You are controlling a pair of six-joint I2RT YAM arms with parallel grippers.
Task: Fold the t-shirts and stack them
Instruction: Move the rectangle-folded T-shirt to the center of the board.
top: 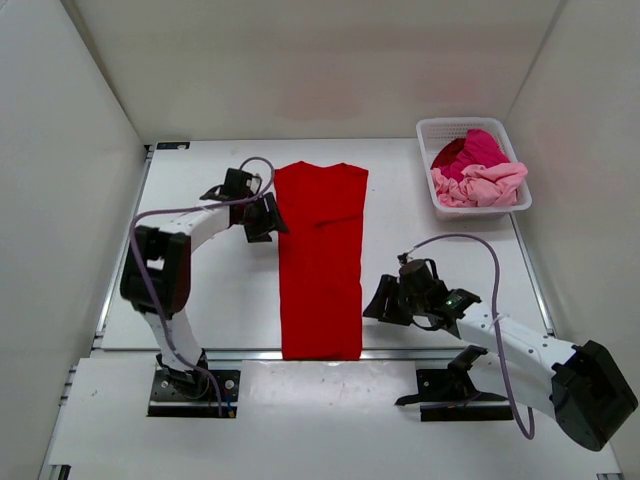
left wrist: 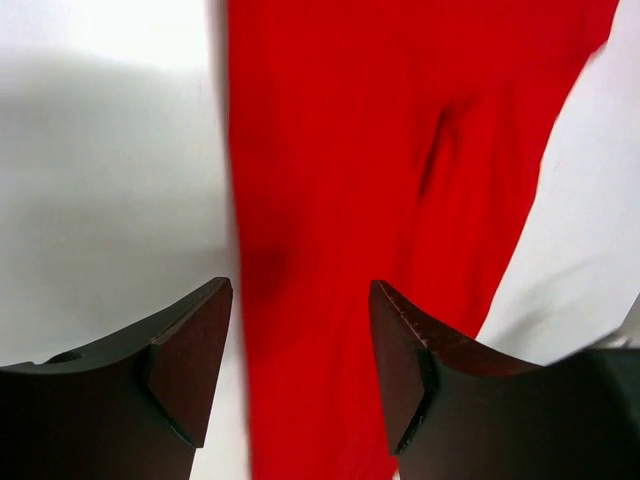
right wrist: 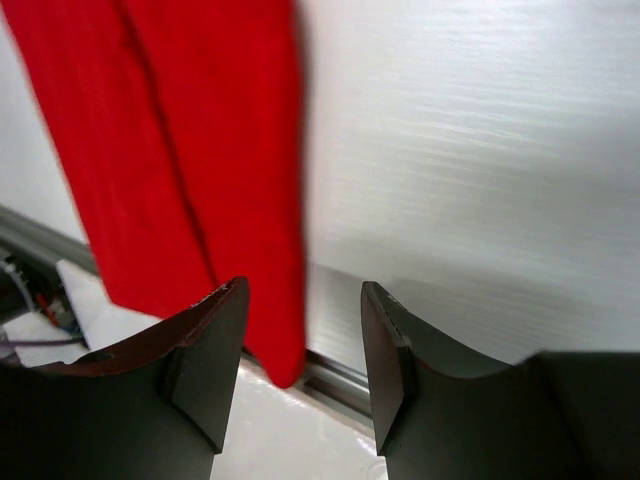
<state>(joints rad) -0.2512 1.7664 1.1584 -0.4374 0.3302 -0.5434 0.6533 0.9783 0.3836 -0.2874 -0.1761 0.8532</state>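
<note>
A bright red t-shirt (top: pixel 320 260) lies on the table folded into a long narrow strip, its near end hanging over the table's front edge. It also shows in the left wrist view (left wrist: pixel 400 200) and the right wrist view (right wrist: pixel 190 170). My left gripper (top: pixel 266 218) is open and empty at the strip's left edge near its far end. My right gripper (top: pixel 385 300) is open and empty just right of the strip's near end. A magenta t-shirt (top: pixel 478 150) and a pale pink t-shirt (top: pixel 482 185) lie bunched in the basket.
A white lattice basket (top: pixel 432 131) stands at the back right of the table. White walls enclose the table on three sides. A metal rail (top: pixel 420 353) runs along the table's front edge.
</note>
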